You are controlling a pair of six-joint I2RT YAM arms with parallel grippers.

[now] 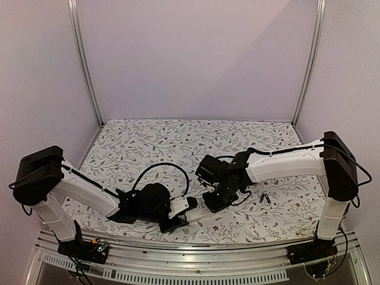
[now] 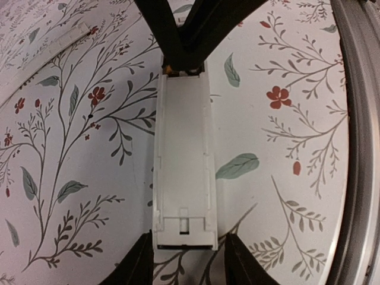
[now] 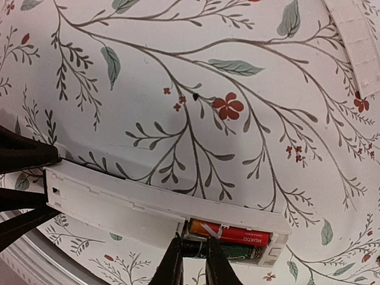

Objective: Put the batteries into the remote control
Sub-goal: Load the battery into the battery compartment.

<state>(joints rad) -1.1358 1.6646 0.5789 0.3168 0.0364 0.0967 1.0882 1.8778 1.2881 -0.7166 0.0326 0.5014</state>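
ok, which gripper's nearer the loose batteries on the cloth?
Right. The right gripper is at the remote's battery end, with the loose batteries just off to its right. The left gripper clamps the remote's opposite end, farther from them.

In the left wrist view, the far end of the remote control is hidden under the fingers of the right gripper, so only a sliver of its open compartment shows there. The left gripper is cut off by the lower edge, and the right one by the upper edge. In the right wrist view, the right fingertips cover the left end of the dark battery, which lies below the red battery. Dark is against dark there, so I cannot tell if they pinch it. A white strip is cut by the top right corner, and I cannot name it. From above, two tiny dark things on the table are the loose batteries.
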